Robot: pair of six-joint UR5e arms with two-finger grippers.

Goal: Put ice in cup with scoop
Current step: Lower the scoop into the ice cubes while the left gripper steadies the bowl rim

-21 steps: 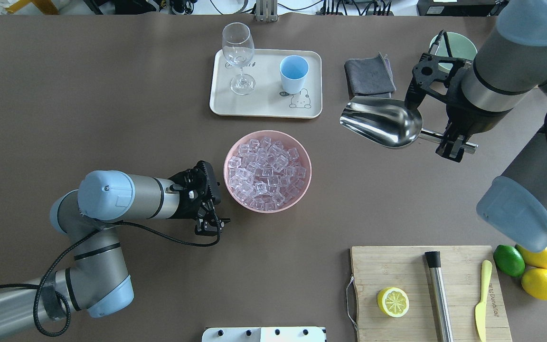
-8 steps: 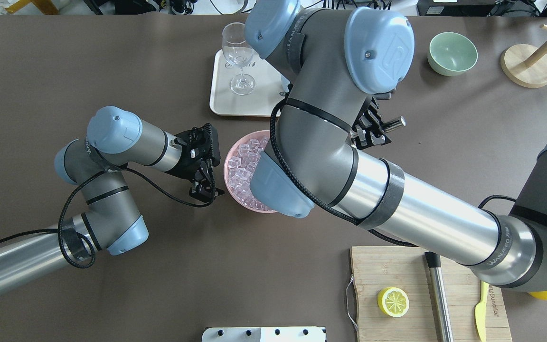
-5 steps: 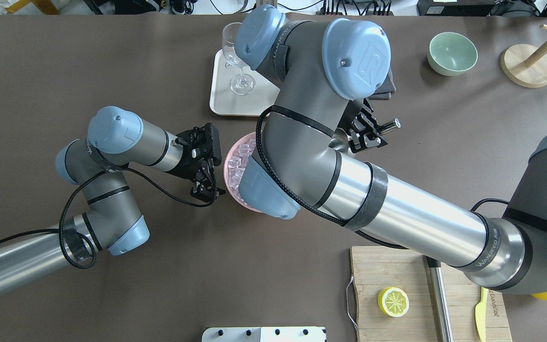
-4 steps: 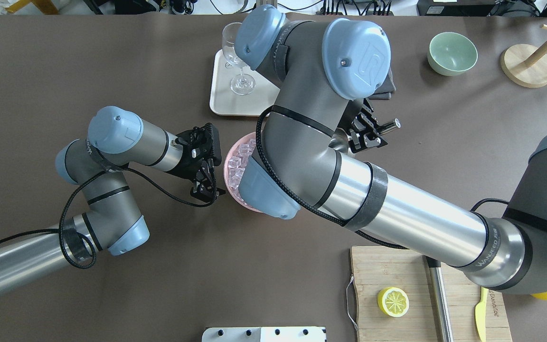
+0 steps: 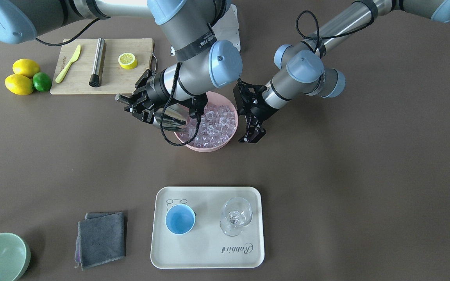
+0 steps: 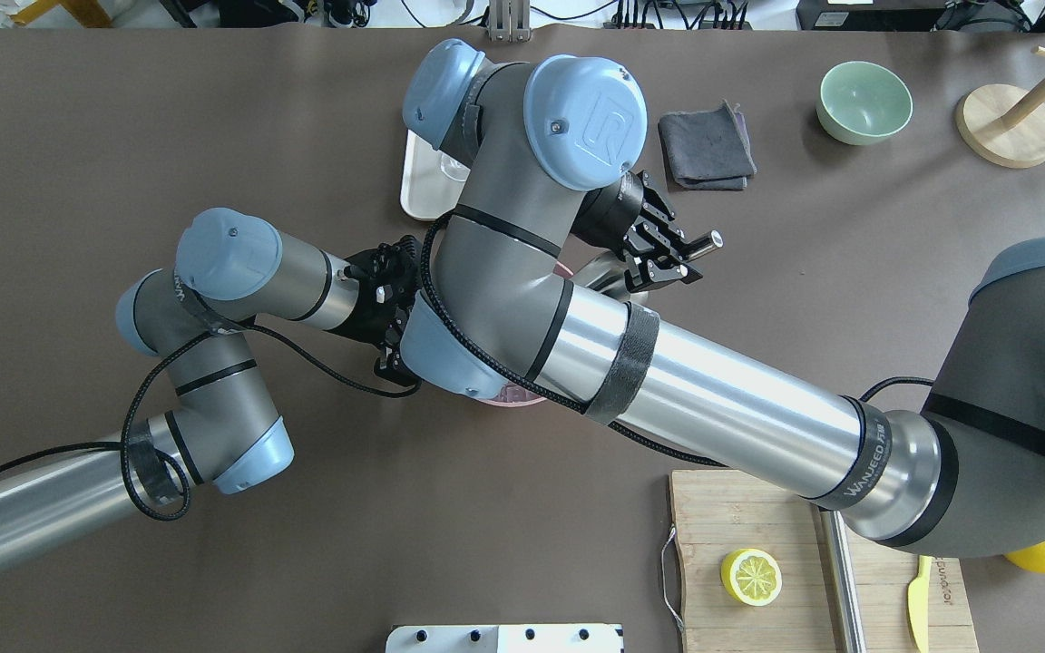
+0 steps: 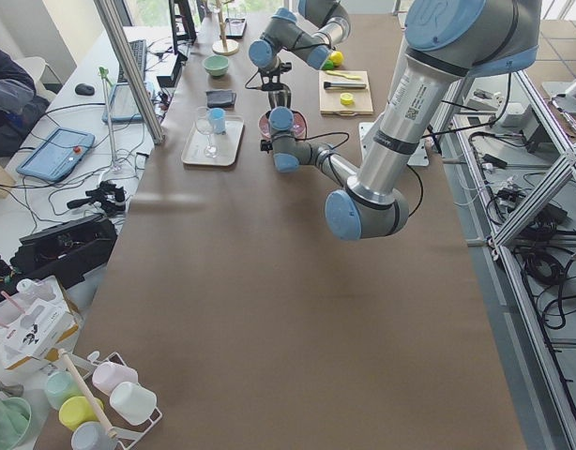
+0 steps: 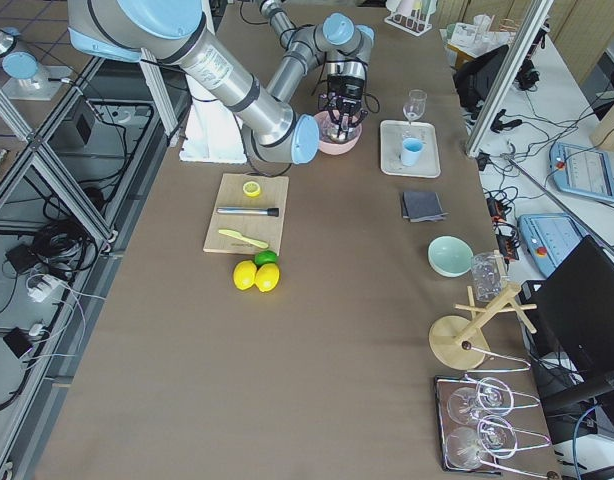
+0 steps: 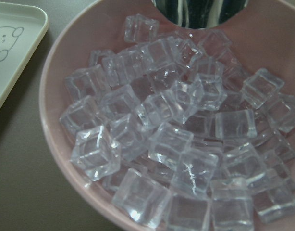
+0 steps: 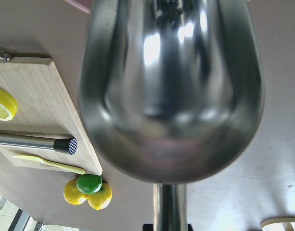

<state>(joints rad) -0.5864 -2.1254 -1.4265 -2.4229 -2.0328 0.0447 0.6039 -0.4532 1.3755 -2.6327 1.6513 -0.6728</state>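
Exterior front-facing: "Rabbit" tray (image 5: 209, 257), right gripper (image 5: 135, 107) tight on scoop (image 5: 170, 119) handle, left gripper (image 5: 253, 136) apart beside ice (image 5: 215, 121).

Bright even light, soft shadows on the table (image 5: 326, 175), glare streaks on the blurred scoop (image 10: 171, 91), ice (image 9: 176, 144) fairly sharp

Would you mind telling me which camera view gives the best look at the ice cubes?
The left wrist view: the ice fills the frame, each cube distinct inside the pink bowl. The front-facing view shows it small, partly behind the scoop. Overhead, the right arm hides it; the side views show only specks.
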